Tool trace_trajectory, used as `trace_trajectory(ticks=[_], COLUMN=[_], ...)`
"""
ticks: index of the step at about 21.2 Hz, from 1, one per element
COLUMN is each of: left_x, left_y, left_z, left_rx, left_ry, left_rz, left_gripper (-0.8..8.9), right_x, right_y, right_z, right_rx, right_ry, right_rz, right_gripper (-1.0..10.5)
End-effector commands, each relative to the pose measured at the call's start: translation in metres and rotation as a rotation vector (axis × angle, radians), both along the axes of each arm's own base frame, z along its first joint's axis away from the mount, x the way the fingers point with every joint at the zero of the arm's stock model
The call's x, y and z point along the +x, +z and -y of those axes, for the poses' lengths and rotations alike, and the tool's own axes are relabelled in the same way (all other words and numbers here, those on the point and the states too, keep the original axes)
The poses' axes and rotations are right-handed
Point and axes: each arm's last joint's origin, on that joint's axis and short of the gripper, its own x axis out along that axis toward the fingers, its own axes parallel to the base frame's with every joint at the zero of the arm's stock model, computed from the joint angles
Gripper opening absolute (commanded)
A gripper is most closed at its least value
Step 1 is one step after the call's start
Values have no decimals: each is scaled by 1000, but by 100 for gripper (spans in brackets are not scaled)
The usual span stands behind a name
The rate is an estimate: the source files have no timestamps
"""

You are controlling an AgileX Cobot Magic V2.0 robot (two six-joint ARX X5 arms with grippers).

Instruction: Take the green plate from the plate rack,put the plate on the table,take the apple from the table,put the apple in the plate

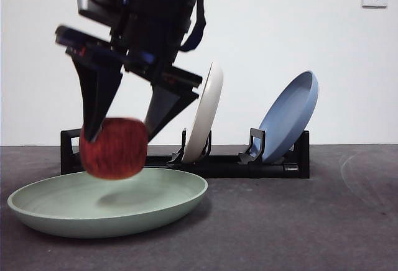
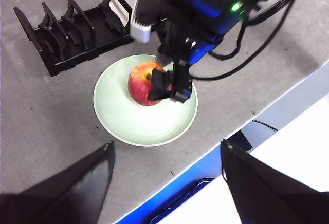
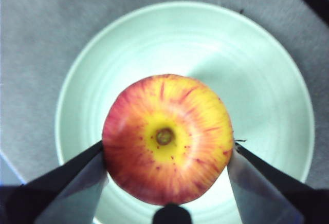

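The red apple (image 1: 114, 148) is clamped between the two jaws of my right gripper (image 1: 119, 131), just above the middle of the green plate (image 1: 155, 212), with its shadow on the plate. The plate lies flat on the table (image 1: 298, 221) in front of the black plate rack (image 1: 230, 165). The right wrist view shows the apple (image 3: 167, 139), stem end up, between the jaws of my right gripper (image 3: 167, 152) over the plate (image 3: 257, 70). My left gripper (image 2: 167, 146) is open and empty, high above the plate (image 2: 133, 126), the apple (image 2: 144, 82) and the rack (image 2: 67, 34).
A cream-white plate (image 1: 208, 112) and a blue plate (image 1: 289, 115) stand upright in the rack behind the green plate. The table's front edge (image 2: 216, 147) runs close by the green plate in the left wrist view.
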Motion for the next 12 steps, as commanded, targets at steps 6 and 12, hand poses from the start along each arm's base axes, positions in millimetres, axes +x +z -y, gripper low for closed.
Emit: trace_trajectory(ticks=[6, 12], left_x=[0, 0], left_y=[0, 0], left_z=[1, 1], left_rx=[-3, -3], left_ry=[1, 1], left_rz=[3, 3], left_gripper=[346, 346], right_x=[5, 6], right_y=[-21, -25], right_z=[-5, -6], right_rx=[-44, -54], right_ry=[-13, -14], right_rz=[-7, -15], right_gripper=[-12, -12])
